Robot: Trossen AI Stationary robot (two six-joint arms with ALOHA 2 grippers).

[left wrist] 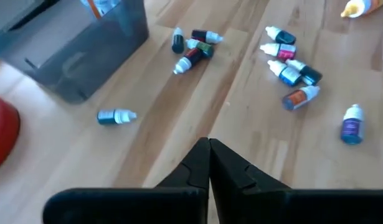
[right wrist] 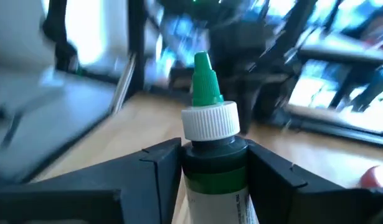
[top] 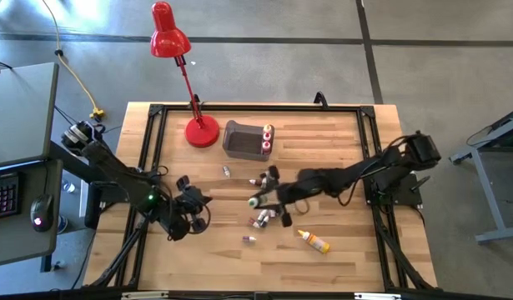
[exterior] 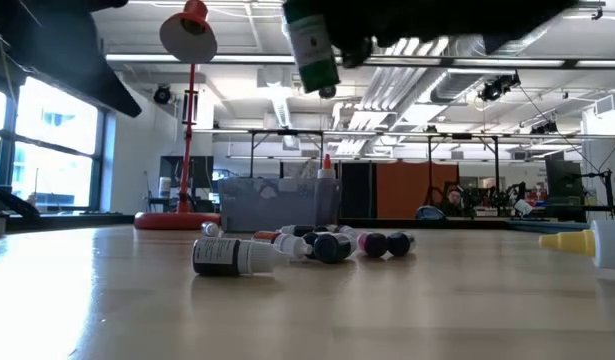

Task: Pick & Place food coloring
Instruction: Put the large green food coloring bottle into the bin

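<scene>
- Overhead shot: my right tool (top: 258,201) is mid-desk, pinching a green food coloring bottle (top: 253,202), so I'd say it's the carry step. A handover to my left tool is probably next.
- Low cam: bottle (exterior: 312,48) hangs tilted, high above the bottles lying on the wooden desk (exterior: 307,300).
- Left wrist: left tool (left wrist: 208,163) pressed together, moving near the desk's left side.
- Right wrist: smooth plastic body, ribbed white collar, pointed green cap (right wrist: 204,79).
</scene>
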